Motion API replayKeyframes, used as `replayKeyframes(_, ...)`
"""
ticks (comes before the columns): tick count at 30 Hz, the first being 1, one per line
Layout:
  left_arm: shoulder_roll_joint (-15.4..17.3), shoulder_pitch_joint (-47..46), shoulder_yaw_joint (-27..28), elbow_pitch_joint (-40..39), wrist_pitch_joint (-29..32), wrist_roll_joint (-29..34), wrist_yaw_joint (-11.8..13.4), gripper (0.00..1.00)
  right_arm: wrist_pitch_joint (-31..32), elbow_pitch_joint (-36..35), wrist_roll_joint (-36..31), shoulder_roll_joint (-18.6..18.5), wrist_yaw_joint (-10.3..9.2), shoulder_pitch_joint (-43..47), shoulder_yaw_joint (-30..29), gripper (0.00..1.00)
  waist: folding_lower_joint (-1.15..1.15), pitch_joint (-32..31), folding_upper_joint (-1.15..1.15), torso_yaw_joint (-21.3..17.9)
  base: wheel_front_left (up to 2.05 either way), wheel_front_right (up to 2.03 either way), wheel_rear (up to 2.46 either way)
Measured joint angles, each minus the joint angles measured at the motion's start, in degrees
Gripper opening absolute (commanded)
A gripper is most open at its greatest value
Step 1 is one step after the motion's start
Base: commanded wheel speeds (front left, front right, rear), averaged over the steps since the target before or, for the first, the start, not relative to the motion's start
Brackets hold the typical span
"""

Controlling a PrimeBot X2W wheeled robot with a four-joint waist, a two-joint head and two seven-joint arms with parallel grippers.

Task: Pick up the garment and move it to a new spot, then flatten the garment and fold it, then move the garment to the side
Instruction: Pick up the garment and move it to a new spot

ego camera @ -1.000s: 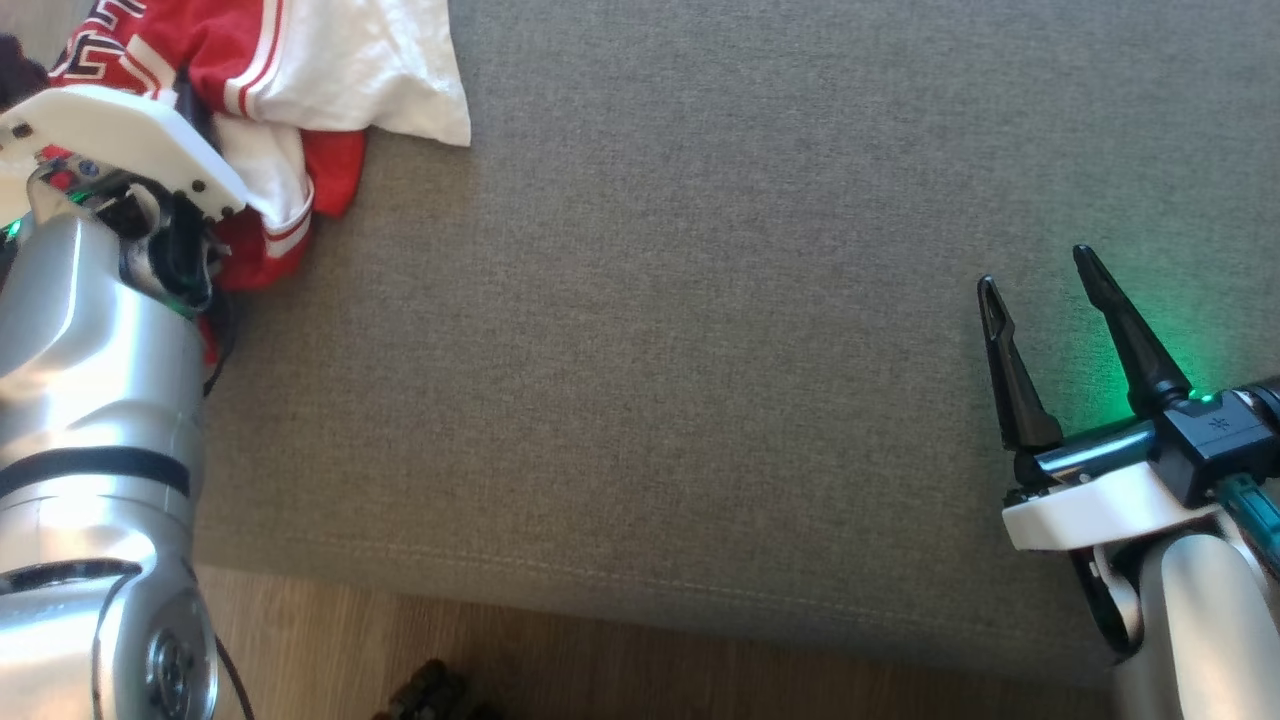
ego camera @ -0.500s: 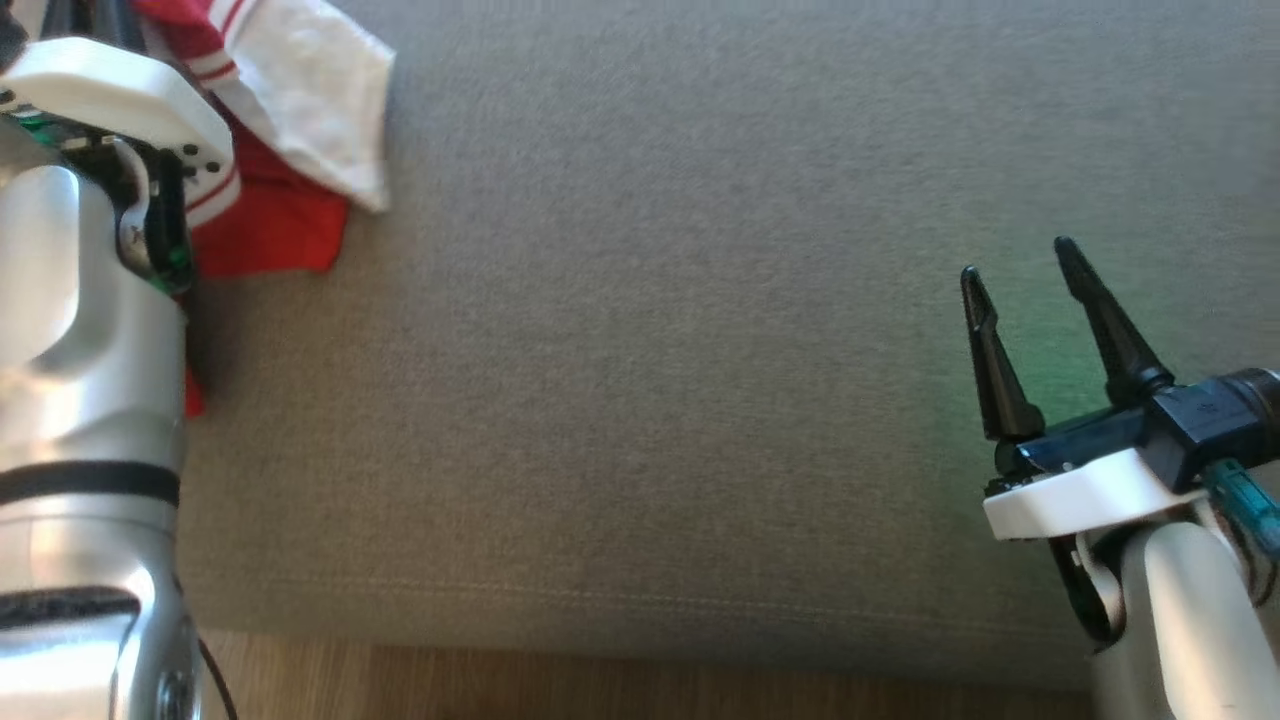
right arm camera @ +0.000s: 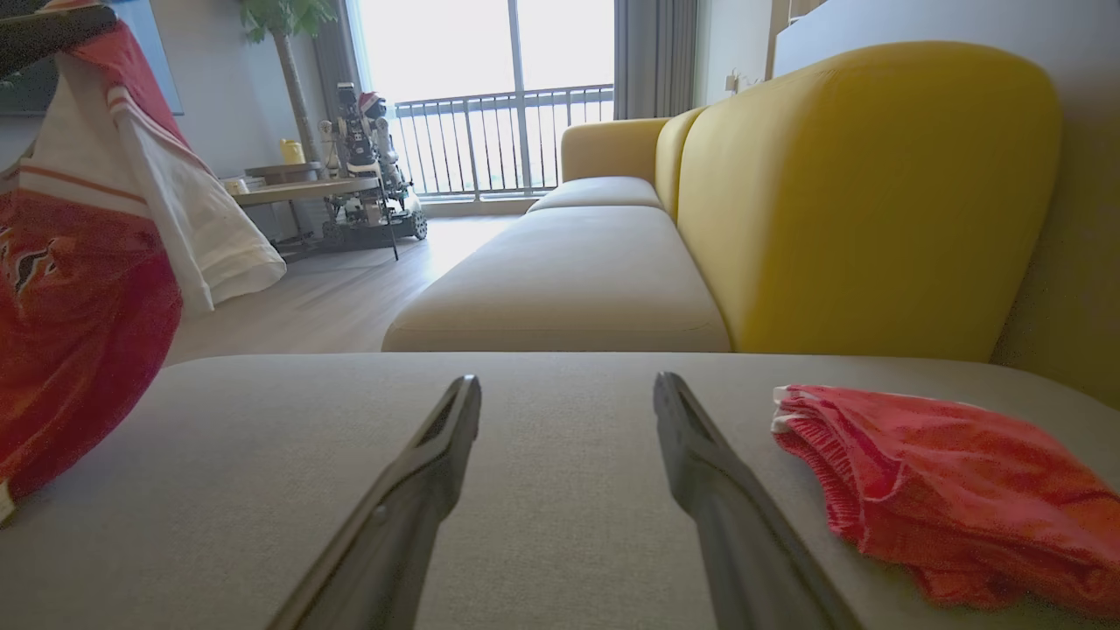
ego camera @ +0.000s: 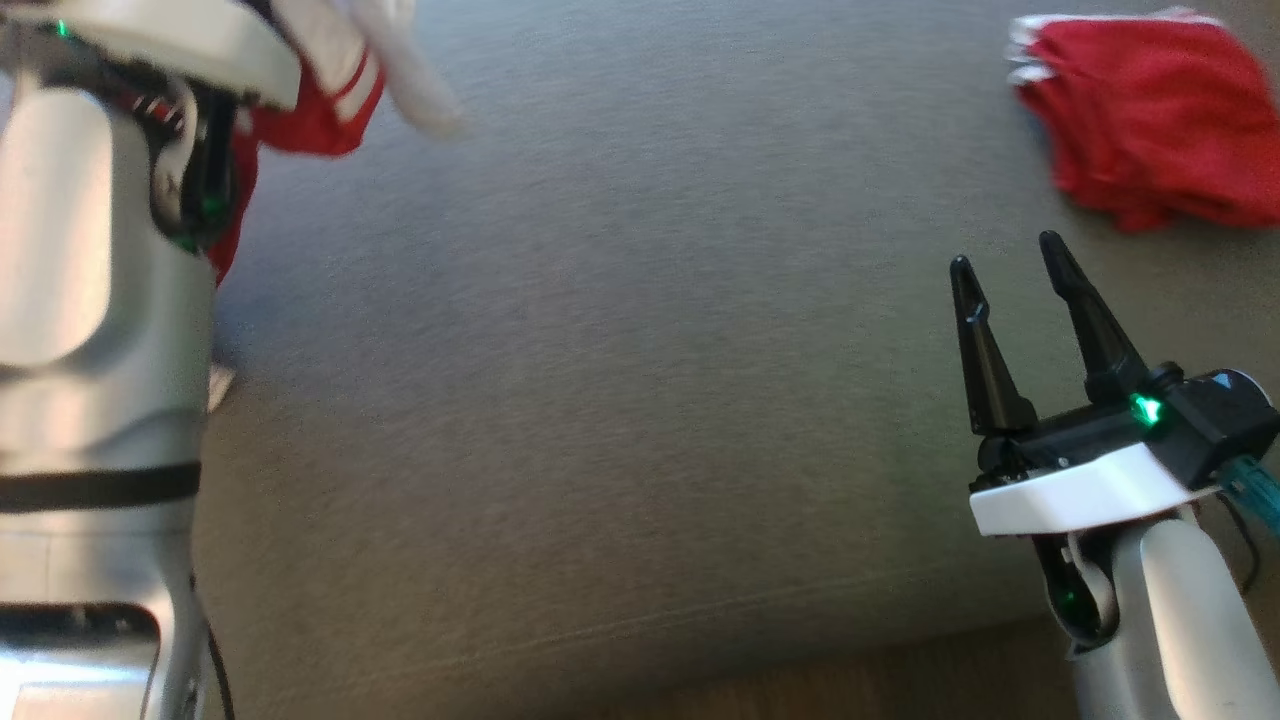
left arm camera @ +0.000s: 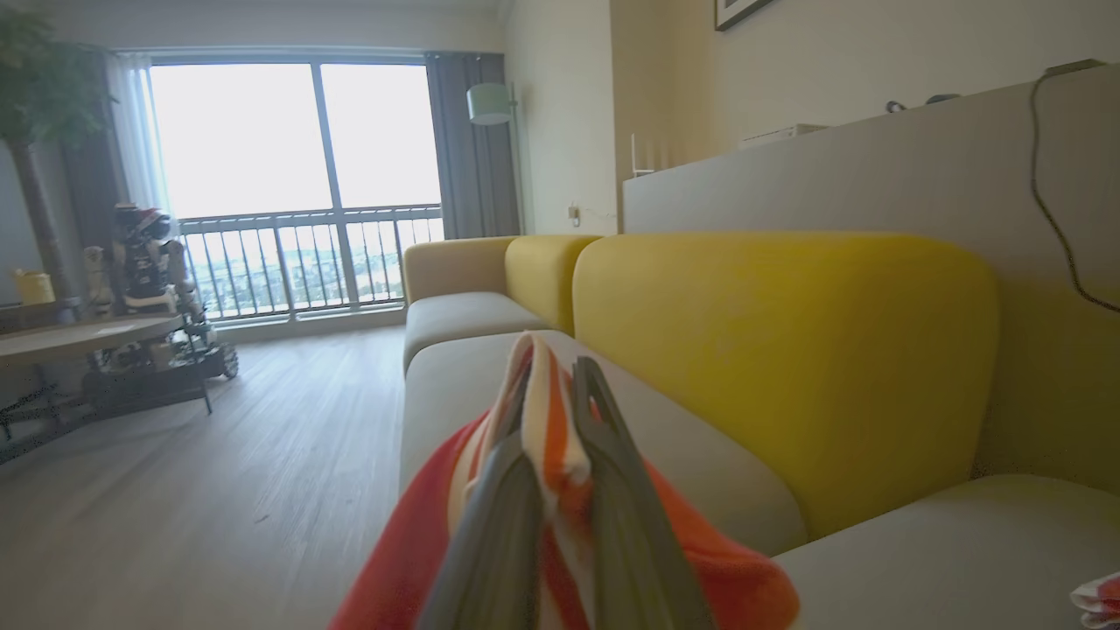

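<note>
Sofa seat point(ego camera: 640, 380), grey and flat, spans the head view. At the top left the garment point(ego camera: 330, 100), red with white panels and stripes, hangs blurred beside the silver left arm point(ego camera: 90, 300), whose bulk hides the grip itself. At the lower right the right gripper point(ego camera: 1005, 255) hovers over the seat, its two dark fingers spread apart and empty. A folded red cloth point(ego camera: 1150, 130) lies on the seat at the top right, beyond those fingertips and apart from them.

The left wrist view supplies what the head view hides. The left gripper point(left arm camera: 553, 374) has its fingers pressed together on a striped red-and-white fold of the garment, which bunches between them and spills red to either side below. Past it run the yellow backrest point(left arm camera: 787, 350), a wooden floor point(left arm camera: 262, 455) and a bright window point(left arm camera: 245, 131) with a railing.

The right wrist view looks low along the seat through the parted fingers. It gives the garment's height (the other two do not). The garment hangs from the top left corner, clear of the cushion for most of its length, with a white sleeve dangling. Whether its lowest red part touches the seat I cannot tell. The red cloth rests just right of the right-hand finger, not touching it.
</note>
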Motion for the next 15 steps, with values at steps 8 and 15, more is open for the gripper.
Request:
replayKeyframes(8, -0.7, -4.9, -4.1, -6.2, 2.7, -1.5, -0.9, 0.0, 0.0, -0.4, 2.2, 0.1, 0.0, 0.1, -1.0, 1.0, 0.0, -1.1, 0.0, -9.0, 0.0, 0.0, 0.0)
replayKeyframes(15, -2.4, 0.8, -8.5, -7.5, 4.1, -5.0, -1.0, 0.0, 0.0, -1.2, 3.1, 0.1, 0.0, 0.2, -0.7, 1.0, 0.0, -1.0, 0.0, -14.4, 0.0, 0.0, 0.0)
